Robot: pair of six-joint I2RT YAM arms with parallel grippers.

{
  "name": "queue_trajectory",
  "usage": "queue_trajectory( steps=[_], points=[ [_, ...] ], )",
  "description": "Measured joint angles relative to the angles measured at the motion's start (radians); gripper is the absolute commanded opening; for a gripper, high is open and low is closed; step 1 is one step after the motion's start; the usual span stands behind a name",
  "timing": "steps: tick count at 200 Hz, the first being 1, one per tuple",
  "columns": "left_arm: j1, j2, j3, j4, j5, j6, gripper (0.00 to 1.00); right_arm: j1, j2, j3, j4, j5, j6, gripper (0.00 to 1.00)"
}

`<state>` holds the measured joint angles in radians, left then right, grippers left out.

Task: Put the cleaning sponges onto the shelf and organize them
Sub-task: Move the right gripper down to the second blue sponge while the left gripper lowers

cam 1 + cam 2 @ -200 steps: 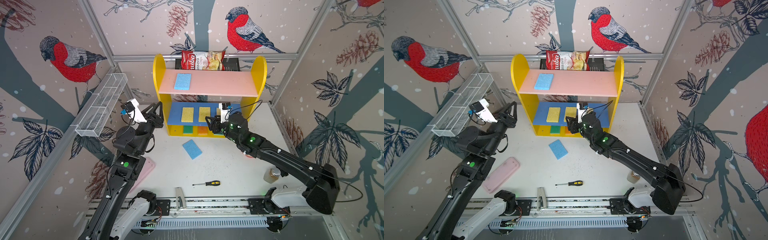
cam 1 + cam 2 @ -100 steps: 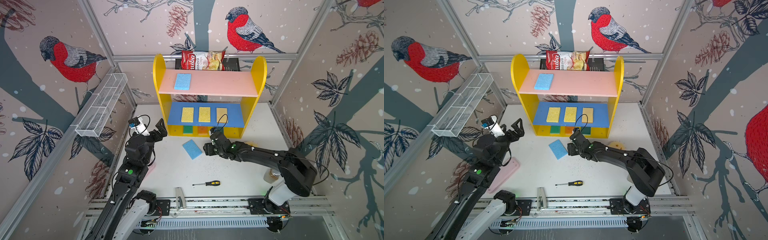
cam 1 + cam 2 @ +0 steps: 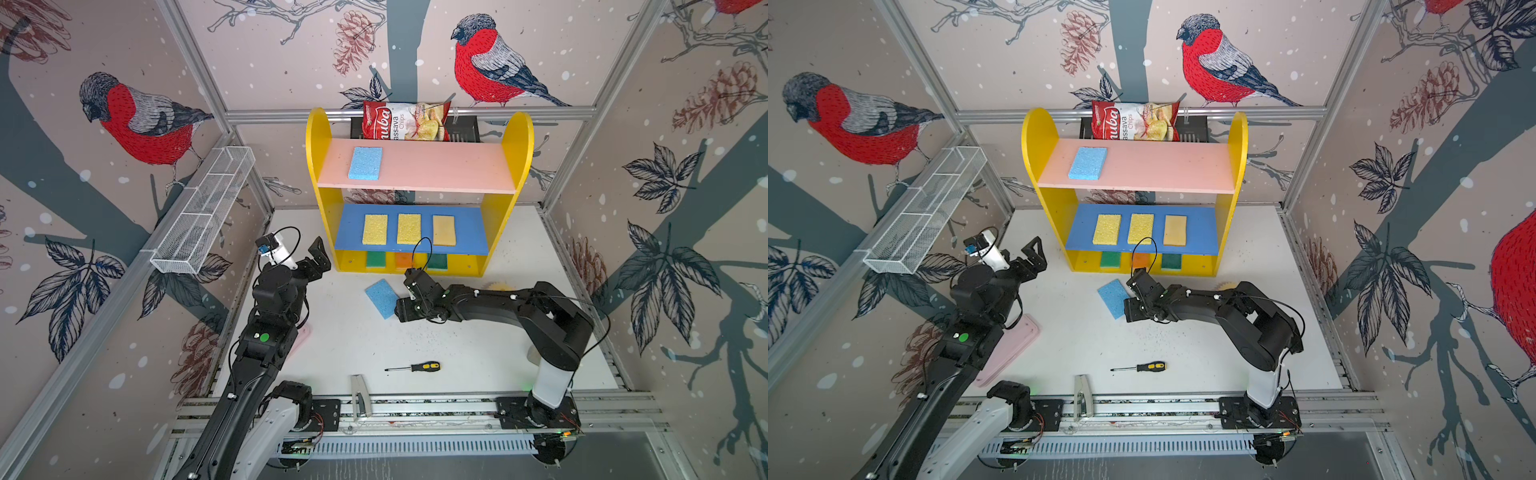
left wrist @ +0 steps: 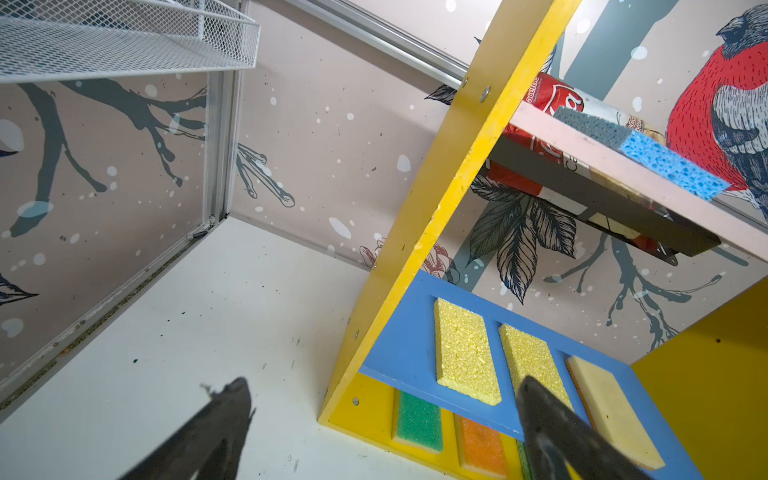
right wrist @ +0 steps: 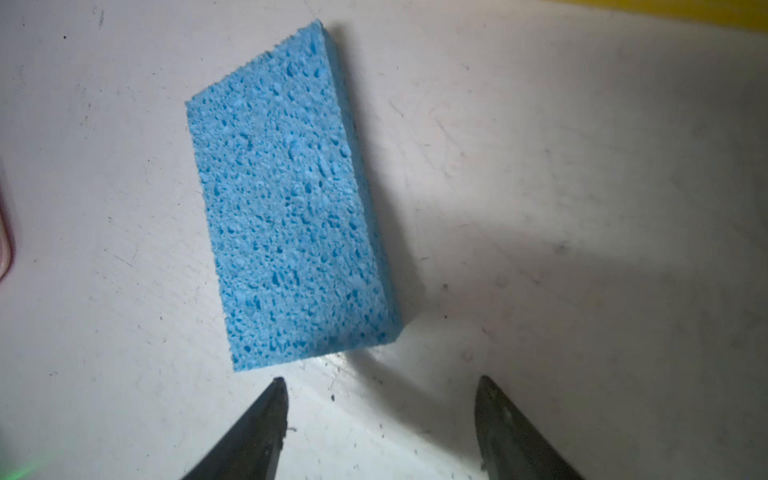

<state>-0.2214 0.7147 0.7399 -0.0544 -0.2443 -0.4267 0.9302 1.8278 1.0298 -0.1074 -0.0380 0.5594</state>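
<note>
Right claw (image 5: 382,380) gapes low beside blue sponge (image 5: 286,199).

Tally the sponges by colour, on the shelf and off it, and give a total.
Light blue sponges: 2
Yellow sponges: 4, counting the round one, mostly hidden
Green sponges: 2
Orange sponge: 1
Total: 9

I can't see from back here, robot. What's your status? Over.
Left gripper open, empty, beside shelf. Right gripper open, just short of blue sponge lying flat on table. Nothing between jaws and sponge.
</note>
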Motion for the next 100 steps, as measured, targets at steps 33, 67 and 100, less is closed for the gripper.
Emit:
queue_trajectory(
  steps=[33,67,100],
  points=[
    [0.023,0.013,-0.008,0.005,0.005,-0.004,0.98,-0.002,0.035,0.012,0.052,-0.018,-0.004,0.49],
    [0.028,0.03,-0.008,0.006,0.013,-0.014,0.98,-0.001,0.055,0.013,0.081,-0.046,-0.005,0.26],
    [0.03,0.039,-0.01,0.012,0.034,-0.016,0.98,0.003,0.056,0.005,0.089,-0.072,-0.018,0.12]
  ],
)
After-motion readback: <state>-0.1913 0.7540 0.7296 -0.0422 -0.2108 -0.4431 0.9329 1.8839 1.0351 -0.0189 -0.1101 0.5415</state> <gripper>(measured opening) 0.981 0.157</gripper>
